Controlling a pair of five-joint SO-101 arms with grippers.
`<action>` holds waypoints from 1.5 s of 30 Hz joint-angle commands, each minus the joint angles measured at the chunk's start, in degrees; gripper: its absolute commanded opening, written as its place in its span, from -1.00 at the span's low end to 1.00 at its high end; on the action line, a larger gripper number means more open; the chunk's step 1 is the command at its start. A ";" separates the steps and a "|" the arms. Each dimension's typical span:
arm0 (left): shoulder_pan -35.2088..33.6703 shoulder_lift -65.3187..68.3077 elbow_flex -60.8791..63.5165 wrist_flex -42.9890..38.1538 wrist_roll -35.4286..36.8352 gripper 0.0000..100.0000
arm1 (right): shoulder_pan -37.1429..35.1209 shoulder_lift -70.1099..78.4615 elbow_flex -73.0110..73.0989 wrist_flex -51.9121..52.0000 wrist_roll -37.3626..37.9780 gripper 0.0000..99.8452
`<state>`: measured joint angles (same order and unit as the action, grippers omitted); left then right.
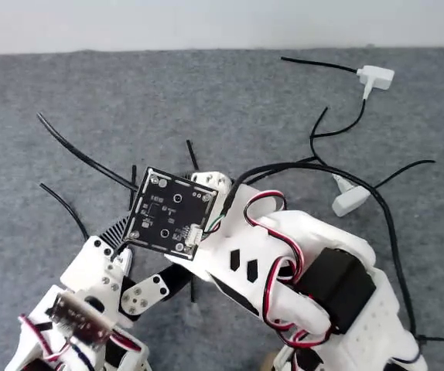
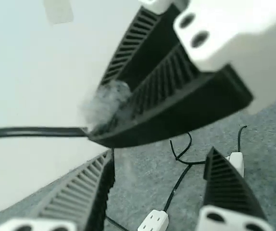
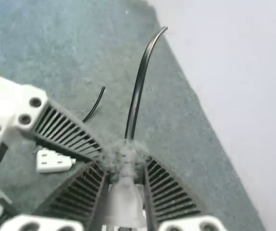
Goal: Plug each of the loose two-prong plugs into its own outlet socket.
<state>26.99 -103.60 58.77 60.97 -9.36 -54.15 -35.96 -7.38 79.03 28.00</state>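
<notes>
Small white plug (image 3: 123, 204), thin black cord (image 3: 138, 91)

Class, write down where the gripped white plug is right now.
In the right wrist view, the white plug is clamped between the fingers of the right gripper, above the grey mat. Its black cable leads toward the mat's edge.
</notes>
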 commanded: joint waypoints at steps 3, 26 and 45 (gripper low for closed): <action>0.44 -0.70 -4.97 -4.75 -0.18 -0.40 | 0.66 -1.27 -2.81 -8.13 0.79 -0.98; -2.73 -0.70 0.48 -20.22 8.88 -0.40 | -7.96 -10.77 -1.58 -0.40 0.44 -0.98; -7.21 -0.70 2.68 -16.79 8.97 -0.40 | -7.69 -10.68 -1.14 0.31 0.44 -0.98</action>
<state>19.87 -103.69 61.67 42.68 -1.10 -61.45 -45.63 -8.35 78.95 28.18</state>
